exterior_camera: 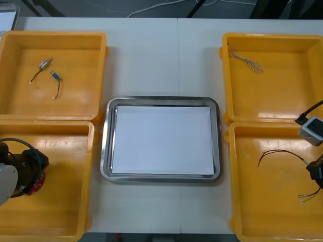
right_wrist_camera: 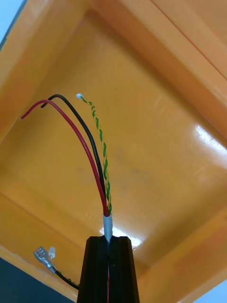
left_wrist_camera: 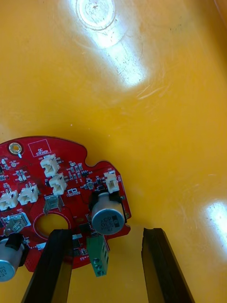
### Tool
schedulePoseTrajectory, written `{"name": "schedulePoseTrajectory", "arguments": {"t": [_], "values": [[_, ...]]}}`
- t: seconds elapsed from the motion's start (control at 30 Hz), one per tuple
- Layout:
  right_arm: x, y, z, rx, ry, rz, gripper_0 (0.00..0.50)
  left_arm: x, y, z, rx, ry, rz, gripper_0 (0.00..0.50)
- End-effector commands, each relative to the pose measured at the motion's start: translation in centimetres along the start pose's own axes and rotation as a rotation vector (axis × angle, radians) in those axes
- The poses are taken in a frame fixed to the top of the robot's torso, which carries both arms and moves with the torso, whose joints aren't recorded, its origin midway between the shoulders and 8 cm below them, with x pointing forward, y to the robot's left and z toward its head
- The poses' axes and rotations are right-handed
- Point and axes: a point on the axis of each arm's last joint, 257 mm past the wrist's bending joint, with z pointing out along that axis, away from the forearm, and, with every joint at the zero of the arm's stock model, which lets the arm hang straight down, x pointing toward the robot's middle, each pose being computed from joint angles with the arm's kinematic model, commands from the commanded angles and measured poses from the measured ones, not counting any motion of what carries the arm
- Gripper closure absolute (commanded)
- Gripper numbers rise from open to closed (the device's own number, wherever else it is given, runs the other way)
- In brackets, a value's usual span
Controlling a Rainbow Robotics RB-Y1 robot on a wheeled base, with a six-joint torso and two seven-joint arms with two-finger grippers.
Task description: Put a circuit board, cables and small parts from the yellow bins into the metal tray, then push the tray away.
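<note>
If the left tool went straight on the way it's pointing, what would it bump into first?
Probably the red circuit board, whose green connector sits between the fingers of the open left tool; depth is unclear.

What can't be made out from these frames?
Front view: circuit board mostly covered by the left arm.
Left wrist view: board cut off by the picture's edge; contact with the open left gripper unclear.
Right wrist view: held end of the cable hidden inside the shut right gripper.
Front view: small parts in the far left bin too small to identify.
</note>
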Motion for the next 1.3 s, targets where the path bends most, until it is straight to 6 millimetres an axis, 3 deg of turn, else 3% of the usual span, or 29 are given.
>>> {"name": "schedulePoseTrajectory", "arguments": {"t": [0.03,0.6,0.63,0.67,0.7,0.73,0.77,0.8,1.13,1.3], "values": [[-1.5,-0.4,-1.3,0.023,-0.053,0.034,0.500,1.3,0.9,0.3,-0.014,0.013,0.003,0.079],[-1.6,-0.2,-1.2,0.017,-0.053,0.054,0.500,2.5,0.8,0.5,-0.023,0.020,0.005,0.079],[-1.6,-0.2,-1.2,0.017,-0.053,0.054,0.500,2.6,0.8,0.5,-0.023,0.022,0.005,0.093],[-1.6,-0.2,-1.2,0.017,-0.053,0.054,0.500,2.5,0.8,0.5,-0.022,0.021,0.006,0.149],[-1.6,-0.2,-1.2,0.017,-0.053,0.054,0.500,2.6,0.8,0.6,-0.023,0.022,0.008,0.245],[-1.6,-0.2,-1.2,0.017,-0.053,0.054,0.500,2.6,0.8,0.5,-0.023,0.022,0.008,0.299],[-1.6,-0.2,-1.2,0.017,-0.053,0.054,0.500,2.6,0.8,0.5,-0.023,0.022,0.008,0.429],[-1.6,-0.2,-1.2,0.017,-0.053,0.054,0.500,2.6,0.8,0.5,-0.023,0.022,0.008,0.498],[-1.6,-0.2,-1.2,0.017,-0.053,0.054,0.500,2.6,0.8,0.5,-0.022,0.022,0.021,0.500],[-1.6,-0.2,-1.2,0.017,-0.053,0.054,0.500,1.9,0.8,-0.5,-0.030,0.008,0.052,0.500]]}}
